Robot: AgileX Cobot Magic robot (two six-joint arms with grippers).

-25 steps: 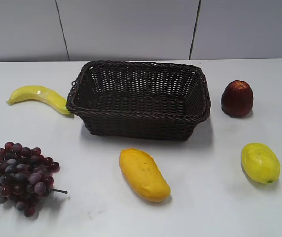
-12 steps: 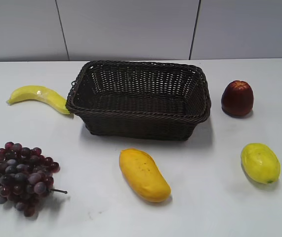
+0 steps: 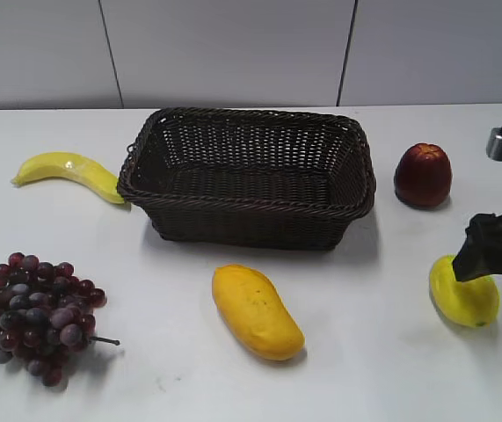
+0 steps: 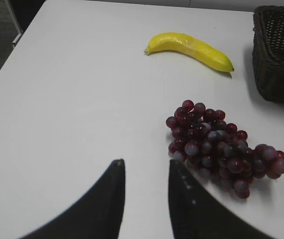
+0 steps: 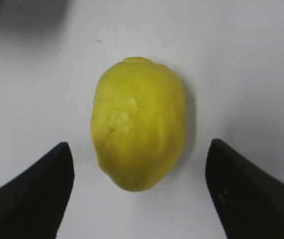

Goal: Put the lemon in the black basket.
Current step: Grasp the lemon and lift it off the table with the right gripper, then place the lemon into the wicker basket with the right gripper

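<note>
On my right wrist feed the lemon lies on the white table squarely between the two dark fingers, which are spread wide with bare table showing on either side of the fruit, so nothing is touching it. From the exterior camera I see the right gripper poised directly over the lemon, its black body covering the fruit's upper part; the lemon sits at the right front of the table, well apart from the black basket and in front of the dark red apple. The lemon is a plump oval, pale greenish-yellow, with dimpled, slightly creased skin and a small nub at its far end. My left gripper hangs above bare table just beside the bunch of dark red grapes, its fingers apart with a narrow gap and holding nothing; a banana lies beyond the grapes, near the basket's corner.
</note>
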